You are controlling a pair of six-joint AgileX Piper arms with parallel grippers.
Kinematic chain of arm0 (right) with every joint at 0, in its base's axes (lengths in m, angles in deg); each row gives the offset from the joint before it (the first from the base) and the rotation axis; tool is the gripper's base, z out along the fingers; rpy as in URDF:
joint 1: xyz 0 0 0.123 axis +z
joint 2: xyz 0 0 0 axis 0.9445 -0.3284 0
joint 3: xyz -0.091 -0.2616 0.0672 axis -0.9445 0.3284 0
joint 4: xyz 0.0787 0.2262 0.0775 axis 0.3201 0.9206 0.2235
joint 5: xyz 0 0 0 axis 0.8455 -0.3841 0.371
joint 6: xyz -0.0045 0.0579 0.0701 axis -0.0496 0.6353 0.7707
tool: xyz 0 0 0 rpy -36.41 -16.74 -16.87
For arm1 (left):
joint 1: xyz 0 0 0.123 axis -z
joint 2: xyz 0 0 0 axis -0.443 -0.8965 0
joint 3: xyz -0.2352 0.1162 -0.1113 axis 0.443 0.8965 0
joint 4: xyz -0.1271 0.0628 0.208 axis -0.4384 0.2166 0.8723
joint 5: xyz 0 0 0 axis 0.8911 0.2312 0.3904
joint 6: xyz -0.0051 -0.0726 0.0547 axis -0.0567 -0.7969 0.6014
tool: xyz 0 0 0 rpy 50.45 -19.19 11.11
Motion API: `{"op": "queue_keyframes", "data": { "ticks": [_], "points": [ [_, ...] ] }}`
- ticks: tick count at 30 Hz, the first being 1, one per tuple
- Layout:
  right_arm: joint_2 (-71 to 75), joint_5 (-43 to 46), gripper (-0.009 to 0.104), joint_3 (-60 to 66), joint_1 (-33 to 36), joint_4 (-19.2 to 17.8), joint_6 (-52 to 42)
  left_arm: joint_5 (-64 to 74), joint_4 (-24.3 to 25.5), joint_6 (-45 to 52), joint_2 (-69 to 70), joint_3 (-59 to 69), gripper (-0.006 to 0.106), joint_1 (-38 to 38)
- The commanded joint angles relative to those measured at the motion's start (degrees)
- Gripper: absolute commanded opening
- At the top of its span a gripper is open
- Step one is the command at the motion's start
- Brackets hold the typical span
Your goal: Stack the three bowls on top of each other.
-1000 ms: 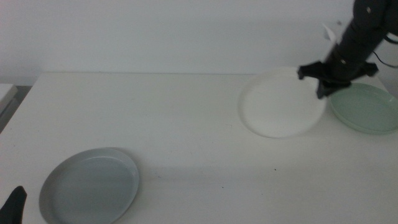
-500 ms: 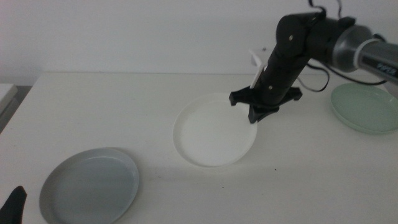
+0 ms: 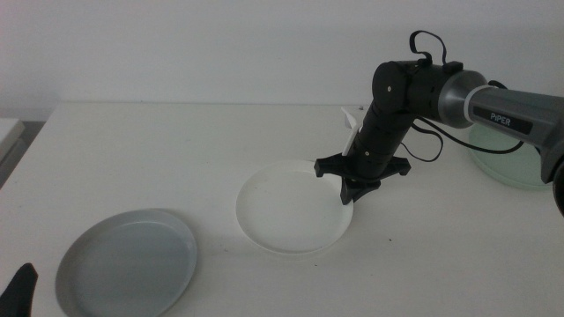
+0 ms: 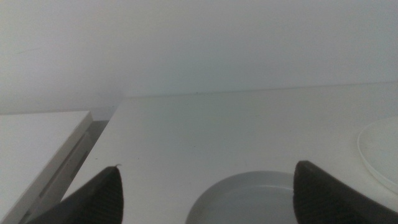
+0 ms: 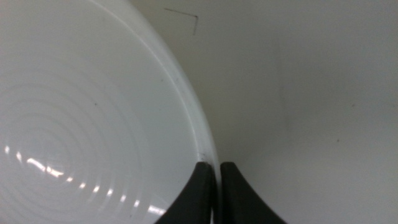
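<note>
In the middle view the white bowl (image 3: 291, 211) is near the table's centre, with my right gripper (image 3: 350, 187) shut on its right rim. The right wrist view shows the white bowl (image 5: 81, 118) with its rim pinched between the two jaws of the right gripper (image 5: 216, 177). The grey-blue bowl (image 3: 128, 262) lies at the front left, and part of it shows in the left wrist view (image 4: 249, 199). The mint green bowl (image 3: 515, 167) is at the far right, partly behind the arm. My left gripper (image 4: 205, 193) waits open at the front left corner, above the grey-blue bowl's near side.
The white table (image 3: 220, 150) runs back to a pale wall. A lower white surface (image 3: 9, 132) adjoins the table's left edge. The right arm's cable (image 3: 429, 44) loops above its wrist.
My right gripper has carried the white bowl leftward and toward the front, from beside the mint green bowl to the table's centre. The left gripper and grey-blue bowl stayed put.
</note>
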Motion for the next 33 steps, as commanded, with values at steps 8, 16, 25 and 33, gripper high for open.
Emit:
{"op": "queue_keyframes", "data": {
  "ticks": [8, 16, 25, 33],
  "points": [
    [0.8, -1.4, 0.068, -1.2, -0.3, -4.2, -2.4, -0.8, 0.0, -0.1, 0.2, 0.0, 0.094, 0.1],
    [8.2, -7.9, 0.093, -12.7, -9.8, -12.6, -3.8, -0.8, 0.0, -0.1, 0.2, 0.0, 0.094, 0.1],
    [5.6, -7.8, 0.093, -22.3, -31.0, -13.3, -3.9, -0.8, 0.0, -0.1, 0.2, 0.0, 0.094, 0.1],
    [-2.5, -4.4, 0.093, -22.3, -42.3, -10.7, -3.9, -0.8, 0.0, -0.1, 0.2, 0.0, 0.094, 0.1]
  ]
}}
